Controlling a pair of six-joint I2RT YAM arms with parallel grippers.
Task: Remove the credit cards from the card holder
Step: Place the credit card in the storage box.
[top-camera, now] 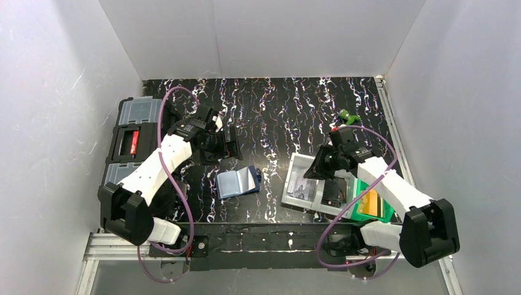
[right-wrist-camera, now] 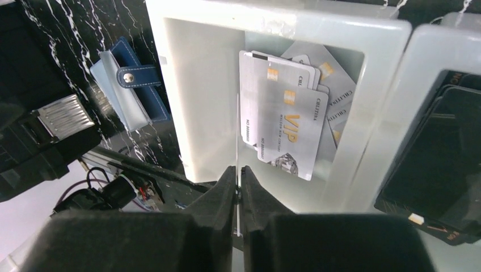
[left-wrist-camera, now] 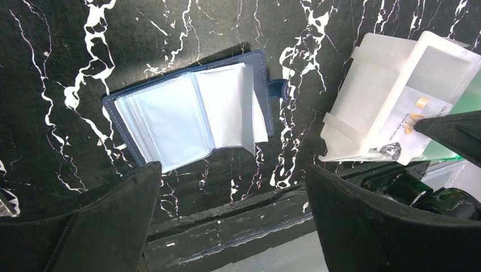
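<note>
Across the black table (top-camera: 276, 104), the white tray (right-wrist-camera: 198, 85) sits to the right of the open holder (left-wrist-camera: 187, 113), which lies flat with its clear sleeves up and nothing touching it. Above the holder hangs the left gripper (left-wrist-camera: 232, 175), jaws spread wide and empty. The right gripper (right-wrist-camera: 238, 173) is over the tray, pinched almost together on one card (right-wrist-camera: 236, 136) held edge-on. Silver cards (right-wrist-camera: 292, 122) lie fanned inside the tray. The risk is that the upright card, let go from here, may bounce or lean on a wall rather than lie flat, or slip over the rim. Whether the sleeves hide more cards I cannot tell.
</note>
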